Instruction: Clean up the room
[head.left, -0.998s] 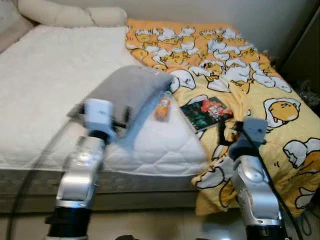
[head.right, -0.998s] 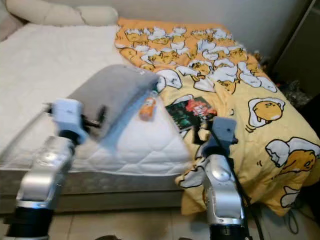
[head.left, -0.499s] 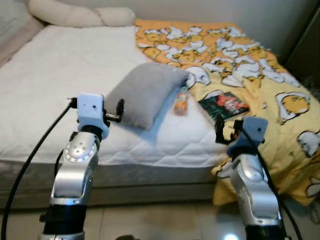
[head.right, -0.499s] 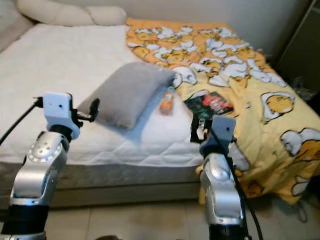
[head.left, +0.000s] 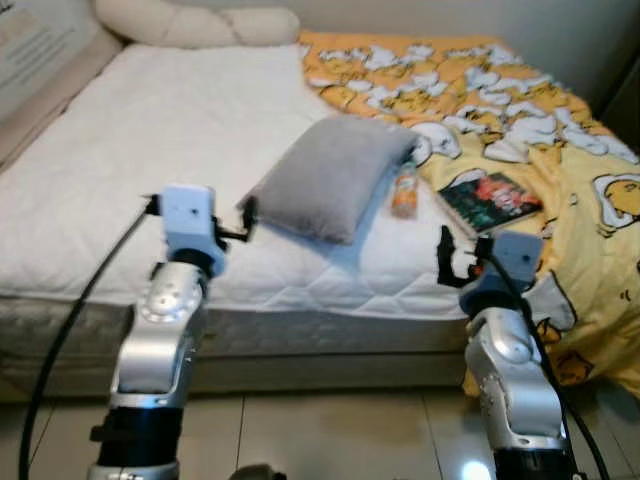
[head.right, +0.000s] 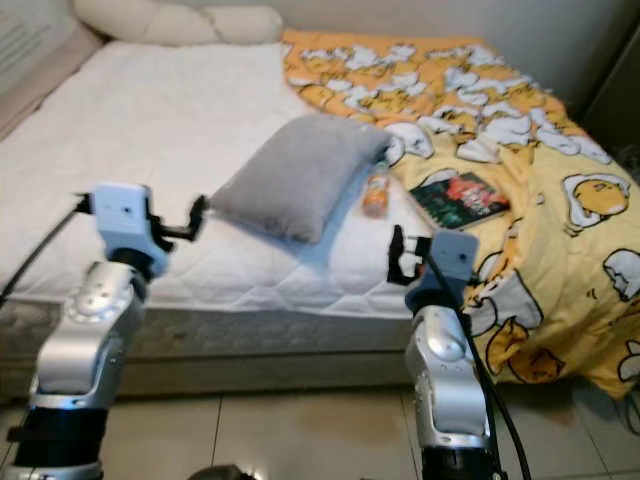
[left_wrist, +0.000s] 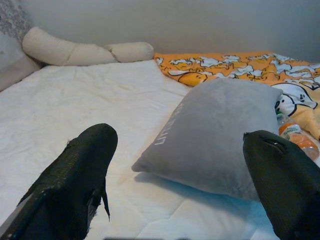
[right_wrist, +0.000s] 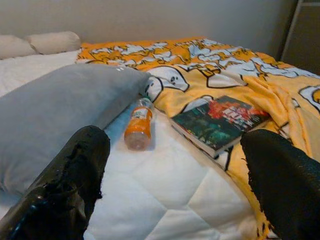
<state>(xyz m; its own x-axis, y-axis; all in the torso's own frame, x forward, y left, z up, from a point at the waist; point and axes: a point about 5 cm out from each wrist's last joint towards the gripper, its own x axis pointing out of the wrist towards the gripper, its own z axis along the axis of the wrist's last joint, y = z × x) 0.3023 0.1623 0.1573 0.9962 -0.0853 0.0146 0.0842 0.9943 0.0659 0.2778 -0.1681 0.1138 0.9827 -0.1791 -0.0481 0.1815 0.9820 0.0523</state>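
Now we see: soft grey pillow (head.left: 333, 175) on quilted white bed (head.left: 150, 140) | orange bottle (head.left: 404, 192) | glossy book (head.left: 490, 198) | left pincer (left_wrist: 182, 195), right pincer (right_wrist: 175, 185) wide open, empty

Home bedroom: a bed (head.left: 150, 180) with white quilted mattress, cream bolsters (head.left: 190, 22) and cartoon-print yellow blanket (head.left: 500, 90) on tiled floor (head.left: 320, 435).

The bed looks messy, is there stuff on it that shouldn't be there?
Yes. An orange bottle lies on its side on the white mattress, beside the grey pillow, which sits askew mid-bed, away from the cream pillows at the head. A book lies on the rumpled yellow blanket, bunched to one side.
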